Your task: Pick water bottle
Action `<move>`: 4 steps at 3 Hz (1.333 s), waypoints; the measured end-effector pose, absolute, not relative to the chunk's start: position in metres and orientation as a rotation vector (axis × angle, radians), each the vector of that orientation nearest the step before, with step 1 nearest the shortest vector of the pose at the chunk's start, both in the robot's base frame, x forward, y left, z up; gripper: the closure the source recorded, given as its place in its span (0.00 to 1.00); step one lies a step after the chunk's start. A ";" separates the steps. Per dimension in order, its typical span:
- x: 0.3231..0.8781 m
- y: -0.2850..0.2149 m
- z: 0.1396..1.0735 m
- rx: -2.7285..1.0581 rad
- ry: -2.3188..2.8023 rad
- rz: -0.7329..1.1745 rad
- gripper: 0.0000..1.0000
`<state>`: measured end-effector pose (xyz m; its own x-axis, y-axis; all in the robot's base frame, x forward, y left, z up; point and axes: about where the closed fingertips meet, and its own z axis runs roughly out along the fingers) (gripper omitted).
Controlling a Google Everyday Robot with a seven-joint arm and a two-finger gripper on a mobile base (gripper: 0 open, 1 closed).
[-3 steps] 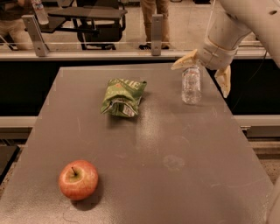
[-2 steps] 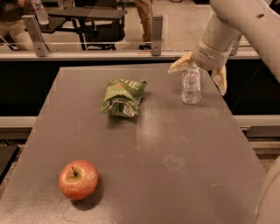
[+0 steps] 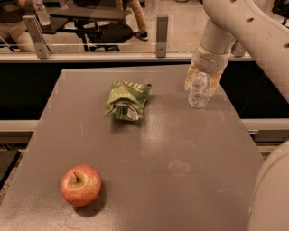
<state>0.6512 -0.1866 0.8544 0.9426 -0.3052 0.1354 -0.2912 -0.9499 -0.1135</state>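
The water bottle (image 3: 198, 97), small, clear and crinkly, stands upright on the grey table (image 3: 149, 153) near its far right edge. My gripper (image 3: 202, 85) comes down from above on the pale arm and straddles the bottle's upper half. Its tan fingers (image 3: 189, 79) are closing in on both sides of the bottle. The bottle's cap is hidden behind the wrist. The bottle's base still rests on the table.
A crumpled green chip bag (image 3: 126, 100) lies at the table's centre back. A red apple (image 3: 81, 185) sits at the front left. A glass barrier with metal posts (image 3: 162, 36) runs behind the table. Another bottle (image 3: 40, 11) stands beyond it.
The fingers were spread wide on either side of the bottle. They have drawn in and lowered, and are now closing around it. The bottle has not moved.
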 end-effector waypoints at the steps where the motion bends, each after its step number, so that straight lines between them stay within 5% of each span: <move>1: 0.650 -0.186 0.856 -3.034 0.437 -0.229 0.72; 2: 0.643 -0.185 0.880 -3.015 0.418 -0.209 0.95; 4: 0.621 -0.169 0.985 -2.861 0.255 -0.379 1.00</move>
<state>0.6212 -0.1692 0.9850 0.9510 -0.2030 0.2332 -0.1396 -0.9550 -0.2618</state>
